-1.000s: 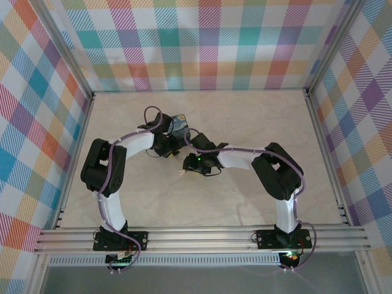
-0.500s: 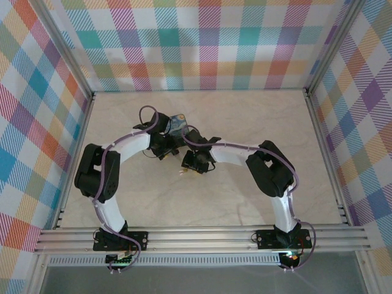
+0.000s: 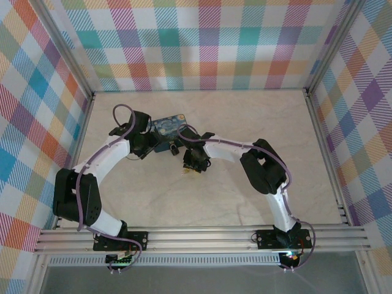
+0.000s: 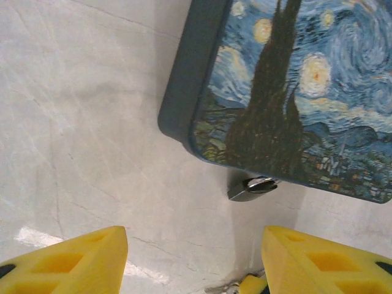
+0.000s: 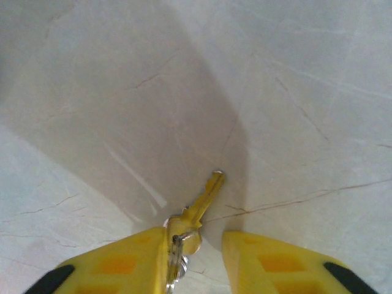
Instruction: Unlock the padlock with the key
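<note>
The padlock [image 4: 252, 187] is small and dark with a silvery shackle. It lies on the table against the near edge of the blue-and-yellow painted box [image 4: 294, 79]. My left gripper [image 4: 195, 245] hovers just short of it, open, with nothing between its yellow fingers. From above, the left gripper [image 3: 150, 146] sits left of the box [image 3: 168, 125]. The key [image 5: 205, 199] points away from my right gripper [image 5: 195, 236] with its tip on the table. Its head and ring rest against the left finger [image 5: 131, 257], with a gap to the other finger. The right gripper [image 3: 188, 166] is just below the box.
The pale marble table [image 3: 245, 122] is walled by checked panels, with aluminium rails along the near edge [image 3: 202, 237]. The two grippers are close together near the box. Open table lies to the right and toward the front.
My left arm swung left and drew back from the box, and its jaws opened. The box stayed where it was. My right gripper's jaws narrowed around the key.
</note>
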### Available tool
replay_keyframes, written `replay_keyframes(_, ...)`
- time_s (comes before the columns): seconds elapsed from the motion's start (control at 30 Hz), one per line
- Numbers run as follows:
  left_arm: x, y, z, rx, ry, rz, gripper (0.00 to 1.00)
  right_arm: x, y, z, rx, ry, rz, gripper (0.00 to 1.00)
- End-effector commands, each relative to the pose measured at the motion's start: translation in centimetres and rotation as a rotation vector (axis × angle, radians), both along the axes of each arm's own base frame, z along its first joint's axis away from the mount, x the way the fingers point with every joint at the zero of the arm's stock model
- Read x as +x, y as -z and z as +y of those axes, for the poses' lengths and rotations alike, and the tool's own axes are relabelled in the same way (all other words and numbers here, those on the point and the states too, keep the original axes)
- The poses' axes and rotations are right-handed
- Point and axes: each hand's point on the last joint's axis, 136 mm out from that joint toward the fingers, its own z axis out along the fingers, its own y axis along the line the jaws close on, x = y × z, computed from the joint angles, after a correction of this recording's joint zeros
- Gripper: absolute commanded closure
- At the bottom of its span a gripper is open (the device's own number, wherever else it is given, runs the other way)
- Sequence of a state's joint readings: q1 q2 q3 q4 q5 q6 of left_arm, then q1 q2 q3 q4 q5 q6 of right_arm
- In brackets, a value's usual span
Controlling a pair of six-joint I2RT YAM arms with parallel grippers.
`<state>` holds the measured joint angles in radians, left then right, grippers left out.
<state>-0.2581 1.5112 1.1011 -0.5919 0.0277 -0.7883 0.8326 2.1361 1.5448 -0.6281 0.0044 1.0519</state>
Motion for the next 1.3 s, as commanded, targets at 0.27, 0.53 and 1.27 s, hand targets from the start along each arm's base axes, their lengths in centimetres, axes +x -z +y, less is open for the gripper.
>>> replay_keyframes(0.27, -2.6, -1.1, -1.3, -0.061, 0.098, -0.009, 0.44, 0.2, 7.9, -3.0, -0.069, -0.131, -0.066, 0.92)
replay_keyframes(0.53, -5.2, 2.3, -7.7, -0.273, 0.290, 0.083, 0.45, -0.5, 3.5, -3.2, 0.228, -0.347, -0.262, 0.96)
replay_keyframes(1.27, -3.6, 4.2, -15.5, -0.667, 0.290, 0.147, 0.47, -4.3, -6.2, -3.9, 0.660, -0.635, -0.364, 0.98)
